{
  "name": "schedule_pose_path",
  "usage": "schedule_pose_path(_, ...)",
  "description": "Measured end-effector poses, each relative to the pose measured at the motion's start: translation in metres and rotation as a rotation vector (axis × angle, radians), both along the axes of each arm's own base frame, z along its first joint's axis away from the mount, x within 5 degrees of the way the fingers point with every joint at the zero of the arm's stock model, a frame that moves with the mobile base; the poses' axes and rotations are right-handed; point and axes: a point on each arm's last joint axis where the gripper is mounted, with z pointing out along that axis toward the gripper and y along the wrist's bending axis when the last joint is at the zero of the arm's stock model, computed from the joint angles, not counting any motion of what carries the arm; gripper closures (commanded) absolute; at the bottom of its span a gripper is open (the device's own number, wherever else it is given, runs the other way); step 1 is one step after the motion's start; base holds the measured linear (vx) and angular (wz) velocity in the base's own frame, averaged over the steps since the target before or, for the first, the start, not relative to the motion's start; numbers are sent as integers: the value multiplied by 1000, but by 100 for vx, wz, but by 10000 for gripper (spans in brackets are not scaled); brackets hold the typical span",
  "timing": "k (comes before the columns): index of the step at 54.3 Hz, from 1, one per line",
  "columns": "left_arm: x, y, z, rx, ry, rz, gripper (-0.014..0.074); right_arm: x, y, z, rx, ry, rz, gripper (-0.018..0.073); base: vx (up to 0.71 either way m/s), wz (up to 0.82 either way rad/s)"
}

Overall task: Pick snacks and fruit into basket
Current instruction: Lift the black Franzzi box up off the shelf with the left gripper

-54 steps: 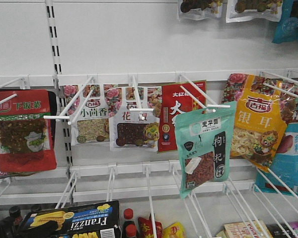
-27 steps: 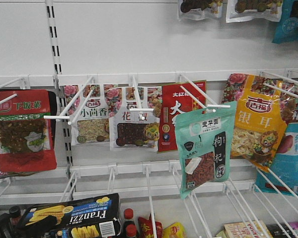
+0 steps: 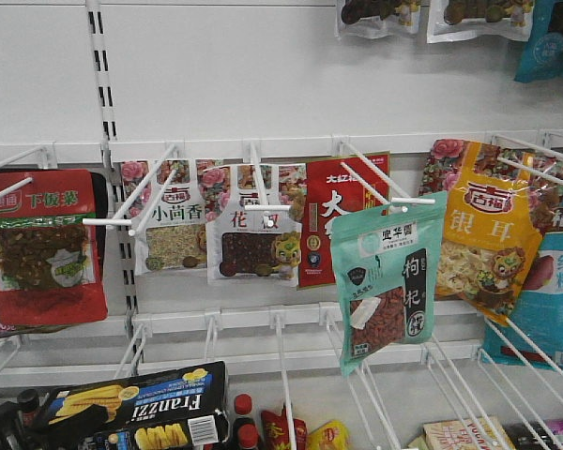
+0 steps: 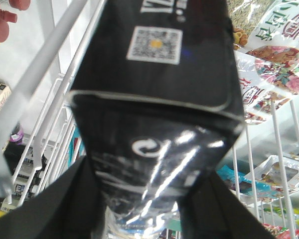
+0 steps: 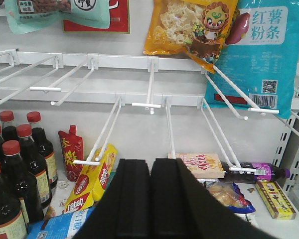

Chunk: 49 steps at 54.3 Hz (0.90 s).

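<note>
Crowding the Franzzi box (image 3: 136, 412) are white hooks (image 3: 281, 375) and bottles (image 3: 245, 433).

The right claw (image 5: 150, 168) has its jaws pressed together; red-capped dark bottles (image 5: 14, 172) stand to its left, and a Pocky box (image 5: 202, 165) lies beyond it to the right.

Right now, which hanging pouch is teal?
The goji berry pouch, red berries showing; its neighbours are a red pouch and an orange pouch.

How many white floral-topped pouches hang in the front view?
2: one white floral-topped pouch left of centre, the other beside it on its right; more may hang hidden behind them.
</note>
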Motion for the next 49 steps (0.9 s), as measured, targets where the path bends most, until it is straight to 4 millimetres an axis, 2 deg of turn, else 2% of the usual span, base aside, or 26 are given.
schedule_pose_path(49, -2, -4, 0, 79, -44, -57, 595, 0, 0, 0, 0, 0, 0, 569, 0, 0)
